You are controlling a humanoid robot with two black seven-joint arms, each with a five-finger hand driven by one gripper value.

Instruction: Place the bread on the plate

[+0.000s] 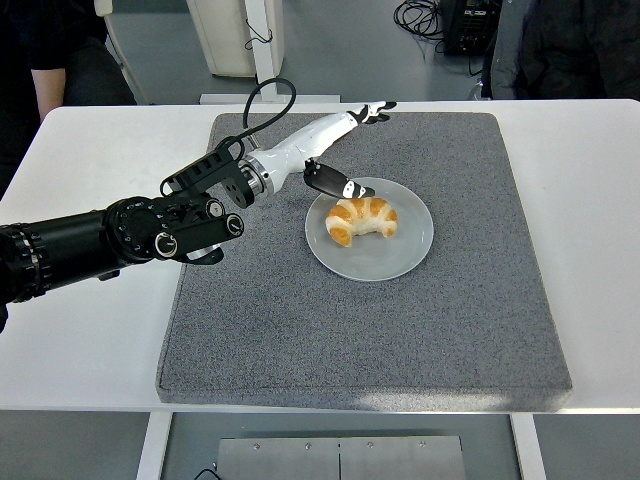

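Above the far part of the grey mat (360, 330), the left hand (335, 150) hangs with its fingers (375, 108) spread wide and nothing in them. Its white shell points toward the far edge of the counter (90, 170), and its dark thumb (335, 184) reaches down toward the plate (410, 250) without touching the bread. A black cable (262, 100) loops up behind the wrist. The black arm (110, 240) runs back from the hand to the left edge of the counter.

Just beside the thumb, the bread (362, 219) lies on the plate. It is a golden croissant, curved like a moon, and it sits near the middle of the plate, a bit toward the far side. No hand holds it. The plate is round and pale, and it rests on the mat, a little toward the far edge.

The mat covers the middle of the white counter and almost reaches its near edge. Beyond the far edge of the counter, a person in dark clothes (575, 50) shows at the right corner, and another person's dark sleeve (50, 50) shows at the left corner. The right arm cannot be seen.
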